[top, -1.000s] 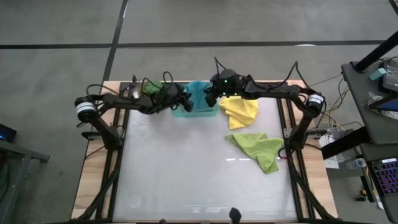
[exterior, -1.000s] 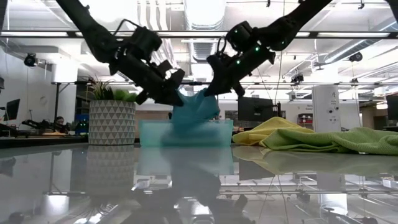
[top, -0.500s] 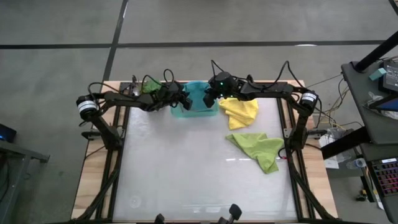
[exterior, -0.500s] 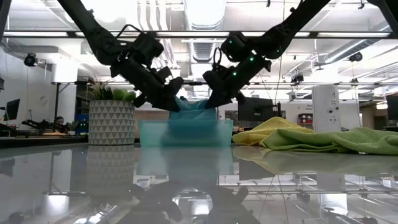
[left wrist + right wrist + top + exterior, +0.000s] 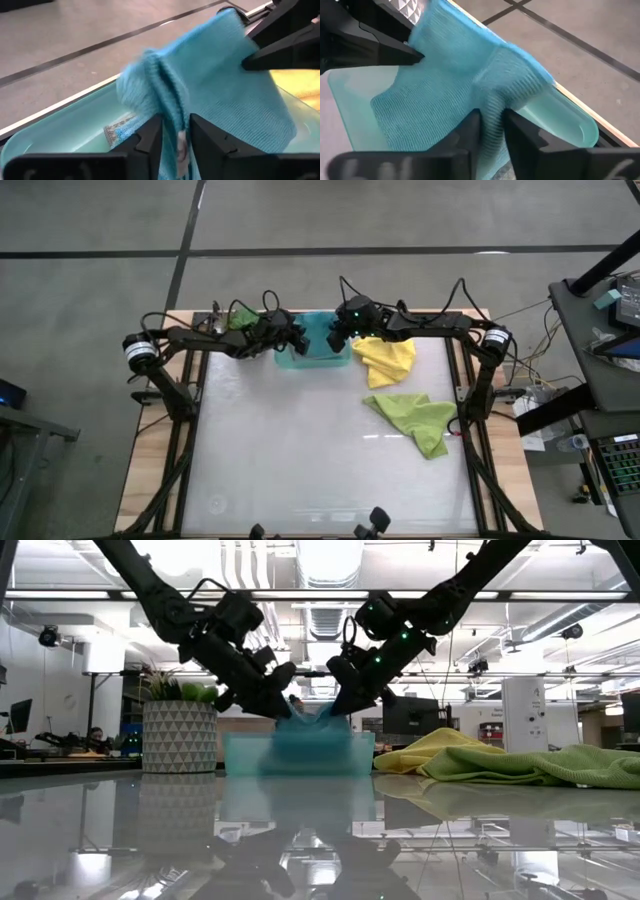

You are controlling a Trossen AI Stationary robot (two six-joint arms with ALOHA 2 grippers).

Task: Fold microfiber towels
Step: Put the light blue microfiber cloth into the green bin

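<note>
Over the teal tray (image 5: 300, 361), left tool (image 5: 175, 134) and right tool (image 5: 492, 131) each loosely pinching the teal-blue towel (image 5: 220, 85).

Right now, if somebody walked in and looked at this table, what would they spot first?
Probably the teal-blue towel stretched between the left tool and the right tool, right over the teal tray at the table's far edge. Next, the bright yellow towel beside the tray and the lime green towel crumpled near the table's right side.
</note>
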